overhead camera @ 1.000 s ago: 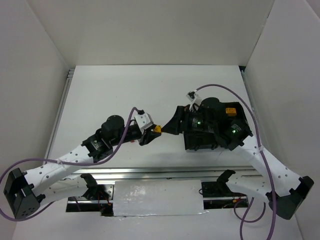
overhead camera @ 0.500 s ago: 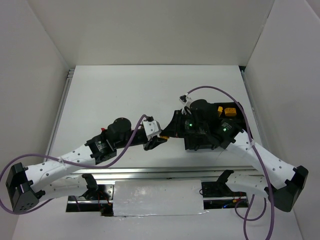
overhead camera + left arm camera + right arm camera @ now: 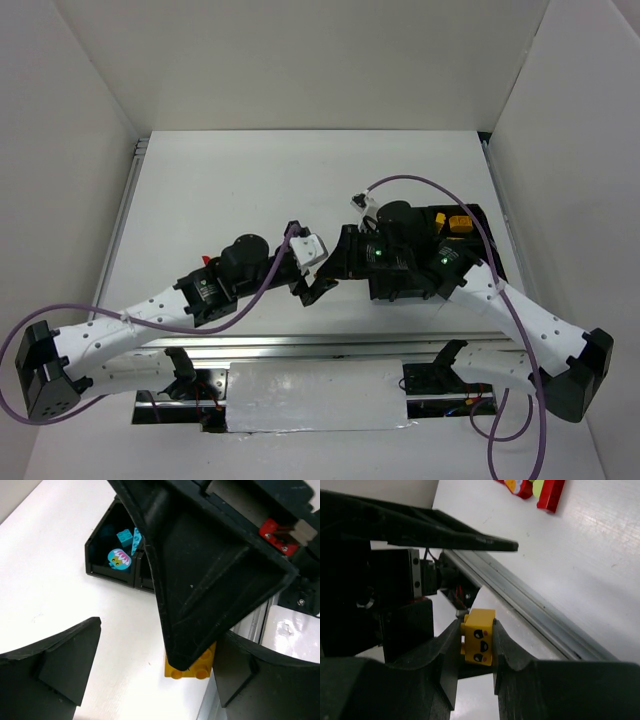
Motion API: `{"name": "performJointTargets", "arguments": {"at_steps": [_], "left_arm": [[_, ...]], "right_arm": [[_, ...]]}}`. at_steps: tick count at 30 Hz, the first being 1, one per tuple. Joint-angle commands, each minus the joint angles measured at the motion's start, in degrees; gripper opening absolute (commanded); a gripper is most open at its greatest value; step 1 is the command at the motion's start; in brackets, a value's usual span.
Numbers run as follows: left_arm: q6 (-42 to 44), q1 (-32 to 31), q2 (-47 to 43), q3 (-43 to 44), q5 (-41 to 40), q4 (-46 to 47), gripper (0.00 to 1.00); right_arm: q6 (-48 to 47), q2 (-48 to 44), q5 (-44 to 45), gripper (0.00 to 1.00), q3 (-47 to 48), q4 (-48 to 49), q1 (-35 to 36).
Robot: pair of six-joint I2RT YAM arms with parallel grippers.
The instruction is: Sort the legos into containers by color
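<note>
Legos are partly sorted, and one is held in a gripper. At the left, about 7 o'clock from the middle of the table (image 3: 200,180), the left gripper (image 3: 315,288) has its jaws spread wide apart and grips nothing. Just at its 2 o'clock, the right gripper (image 3: 335,265) is clamped on a yellow brick (image 3: 479,636) with a printed face, which sits between the left fingers (image 3: 55,675). Farther right, at 3 o'clock, the black tray (image 3: 115,576) lies mostly under the right arm (image 3: 520,315). One corner compartment holds cyan bricks (image 3: 127,537), and yellow-orange bricks (image 3: 458,222) show at its 1 o'clock end. Red bricks (image 3: 551,494) lie on the table, at 12 o'clock in the right wrist view.
</note>
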Motion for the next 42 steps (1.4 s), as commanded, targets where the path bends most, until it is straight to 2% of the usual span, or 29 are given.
{"name": "performJointTargets", "arguments": {"at_steps": [1, 6, 10, 11, 14, 15, 18, 20, 23, 25, 28, 31, 32, 33, 34, 36, 37, 42], "left_arm": [[-1.5, 0.2, 0.1, 2.5, -5.8, 4.8, 0.99], [-6.6, 0.2, 0.6, 4.3, -15.2, 4.0, 0.99], [-9.1, 0.2, 0.4, 5.3, -19.5, 1.8, 1.0], [-9.4, 0.2, -0.1, 5.4, -19.9, 1.2, 0.99], [-12.8, 0.2, -1.2, 6.3, -23.1, -2.5, 0.99], [-16.0, 0.2, -1.4, 7.8, -24.3, -6.8, 0.99], [-23.2, 0.2, -2.7, 10.5, -30.5, -13.7, 0.99], [-29.0, 0.2, -3.9, 11.9, -36.5, -23.8, 0.99], [-36.6, 0.7, -5.3, 13.5, -44.6, -35.0, 0.99], [-42.9, 1.7, -5.5, 14.0, -49.4, -40.5, 1.0], [-45.7, 7.8, -5.9, 12.3, -48.0, -44.7, 0.99], [-46.0, 15.3, -7.0, 9.5, -41.5, -43.2, 0.99], [-45.8, 16.7, -7.7, 8.8, -39.2, -42.6, 0.99], [-46.1, 18.6, -7.8, 8.1, -39.0, -42.4, 0.99], [-47.2, 19.3, -8.0, 7.1, -39.4, -42.6, 0.99], [-48.0, 21.1, -7.9, 6.1, -39.9, -42.7, 1.0], [-48.4, 21.6, -7.8, 5.9, -39.4, -42.4, 0.99], [-50.1, 23.4, -6.2, 4.0, -37.0, -39.9, 0.99]], "right_arm": [[-0.2, -1.0, -2.9, 0.0, 0.1, 3.7, 0.9], [-1.5, 1.0, 3.0, 0.0, 0.1, 2.3, -0.4], [-1.7, 4.6, 7.2, 0.0, -2.1, 3.2, -7.2], [-1.7, 5.1, 8.6, 0.0, -2.4, 3.2, -11.7], [-3.1, 7.3, 19.7, 0.0, -1.5, 1.9, -19.8], [-3.8, 8.1, 26.0, 0.0, -0.7, -0.2, -21.7], [-4.6, 11.4, 32.1, 0.0, 3.2, -2.9, -31.0], [-4.6, 13.4, 36.8, 0.0, 4.6, -3.5, -38.2], [-4.6, 16.1, 35.5, 0.01, 6.7, -3.4, -46.0], [-4.7, 17.7, 36.0, 0.05, 8.1, -3.7, -47.7], [-4.7, 21.6, 36.9, 0.12, 10.4, -4.1, -49.3], [-5.0, 25.7, 37.6, 0.24, 12.6, -5.0, -50.4], [-5.0, 27.6, 37.4, 0.43, 13.9, -5.7, -50.6], [-5.1, 28.1, 37.1, 0.53, 14.1, -6.0, -51.1], [-5.1, 28.1, 36.9, 0.68, 14.2, -6.0, -51.1], [-5.3, 27.5, 36.1, 0.83, 13.8, -5.5, -51.1], [-5.2, 26.6, 36.4, 0.99, 13.8, -5.3, -51.1], [-5.5, 21.5, 34.3, 1.0, 14.1, -6.0, -48.6]]}}
